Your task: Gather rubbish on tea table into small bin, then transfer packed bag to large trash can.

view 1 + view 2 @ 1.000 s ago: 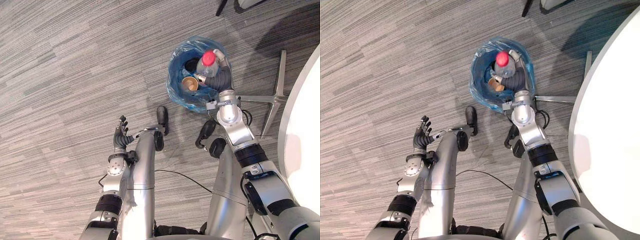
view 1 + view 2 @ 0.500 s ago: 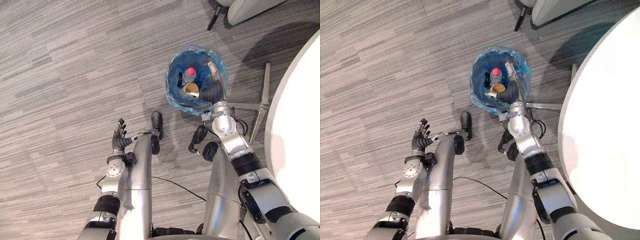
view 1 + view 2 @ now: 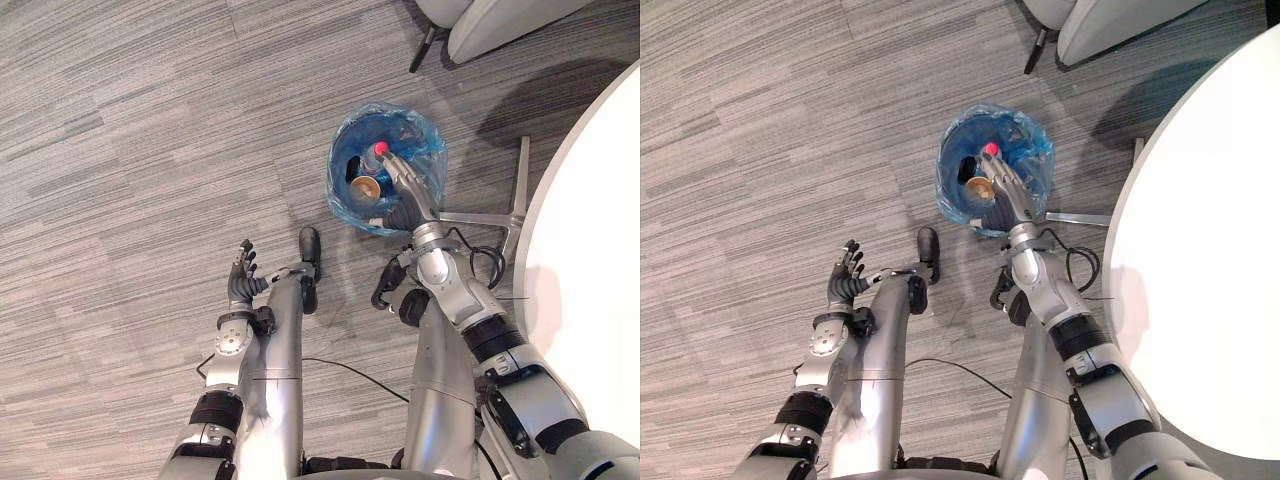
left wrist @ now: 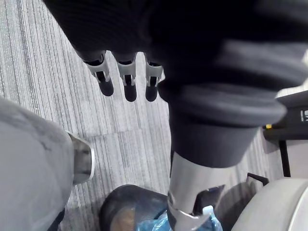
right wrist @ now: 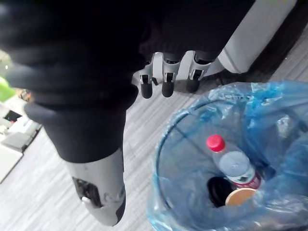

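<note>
Since the frame one second back, the bottle is no longer sitting in the right hand. We are now seeing it lying inside the small bin, red cap uppermost, leaning against the blue bag that is lining the bin. A paper cup is resting just beside it, with a dark item touching the cup.

The right hand is hovering over the bin's near rim, at upper centre of the head views. Its fingers are stretching out straight and holding nothing. The left hand is hanging over the grey carpet floor at centre left, well apart from the bin. Its fingers are hanging relaxed and empty.

We are also logging the white round worktop running along the right edge. A metal base leg is lying on the floor between worktop and bin, and a pale chair is sitting at the top edge.
</note>
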